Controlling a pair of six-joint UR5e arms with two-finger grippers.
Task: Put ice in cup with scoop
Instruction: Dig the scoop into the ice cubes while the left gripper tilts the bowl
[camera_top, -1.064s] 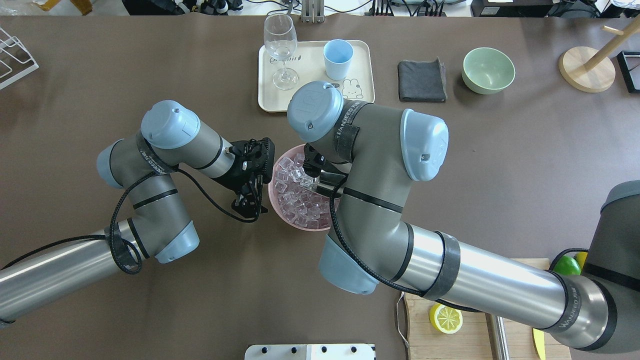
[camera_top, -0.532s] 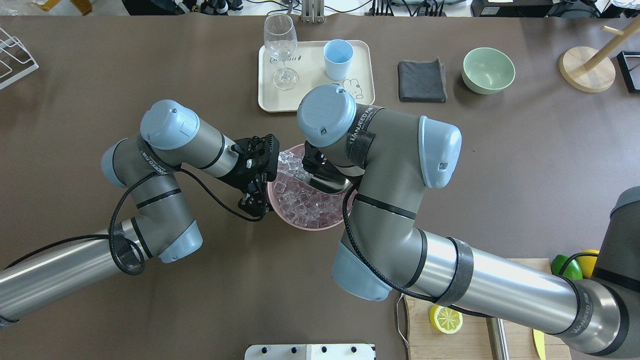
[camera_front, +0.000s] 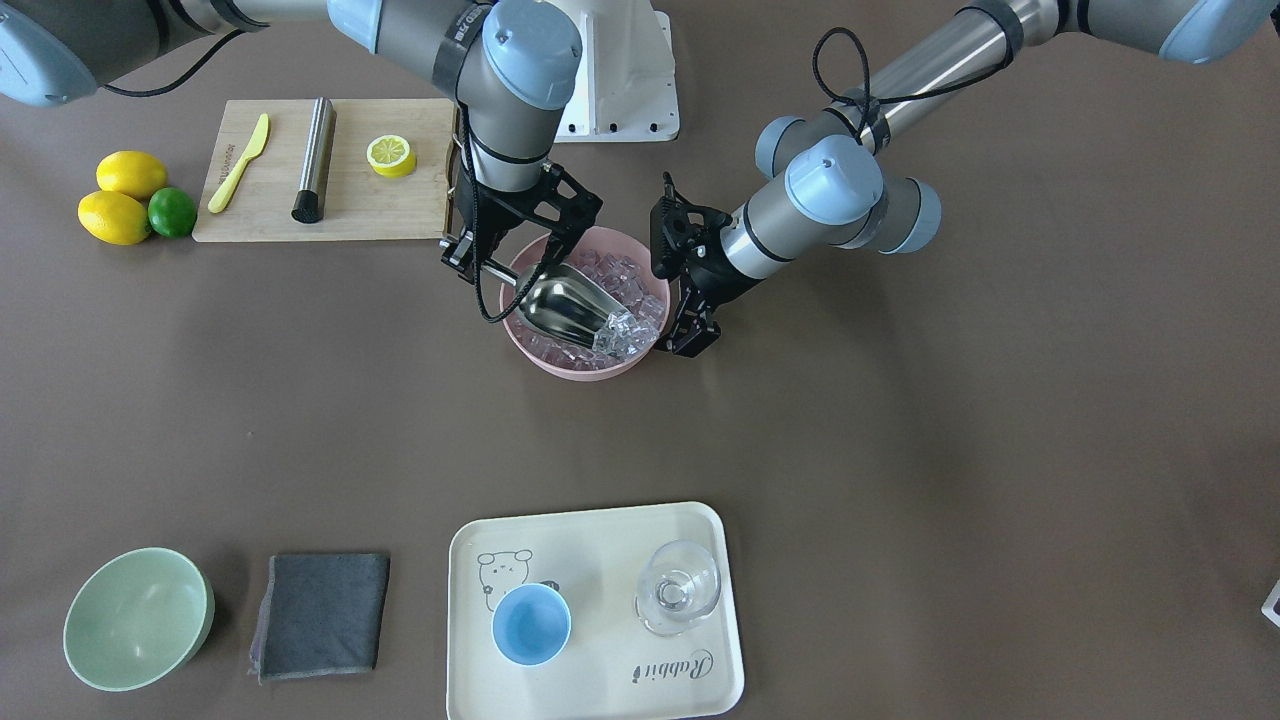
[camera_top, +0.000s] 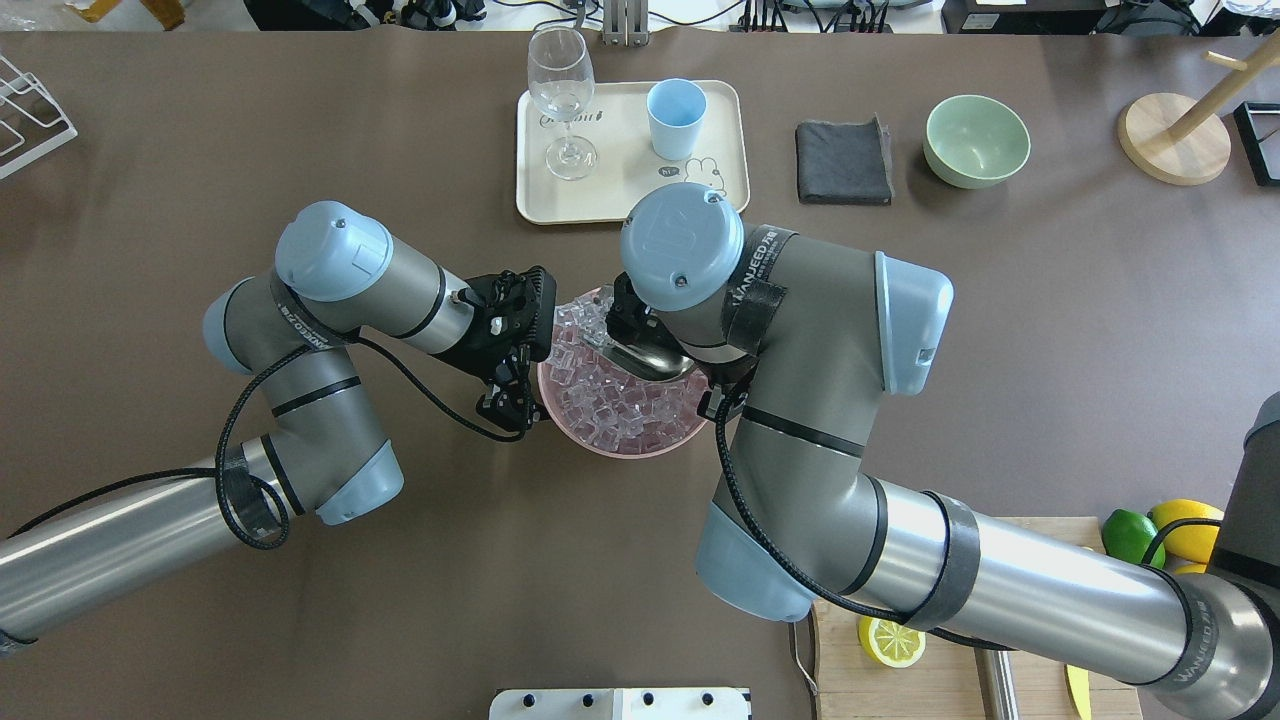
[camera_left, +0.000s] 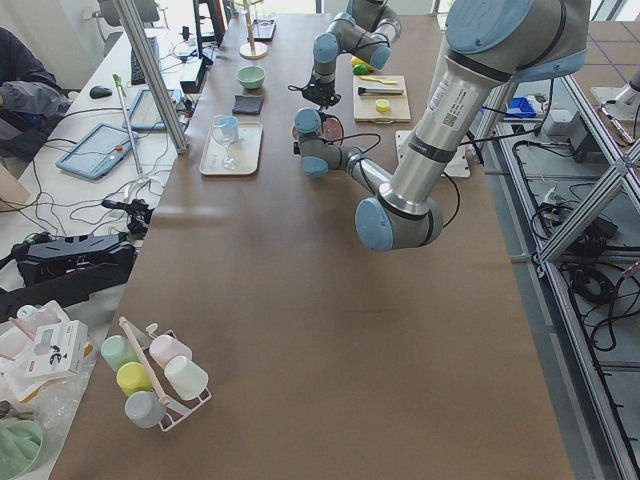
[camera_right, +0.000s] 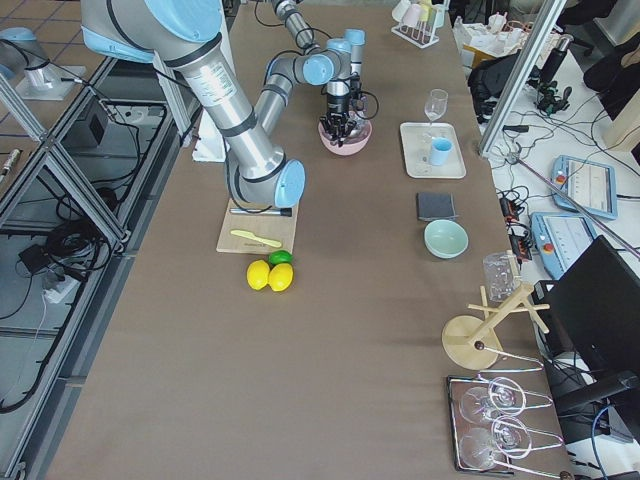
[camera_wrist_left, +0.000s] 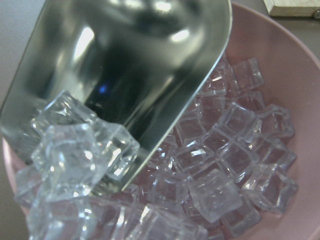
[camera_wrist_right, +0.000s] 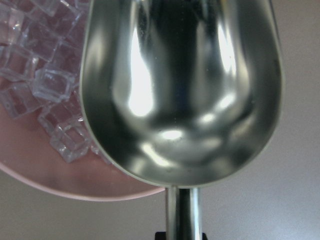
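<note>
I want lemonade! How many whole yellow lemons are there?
2. One lemon and a second lemon lie side by side next to the lime, beside the cutting board. A cut half sits on the board. None seems hidden.

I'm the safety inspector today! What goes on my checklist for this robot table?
Surface: brown table, no spills seen.
Job's things: scoop tilted into the pink bowl of ice, cubes at its lip; cup on the tray, no ice seen inside.
Clutter: wine glass, green bowl, grey cloth, cutting board with lemon half, knife, steel cylinder; lemons, lime.
Grippers: right gripper shut on the scoop's handle; left gripper by the bowl's rim, jaws unclear.
Cables: black cable loops beside the bowl.
Surroundings: person at a side desk; rack of cups.
</note>
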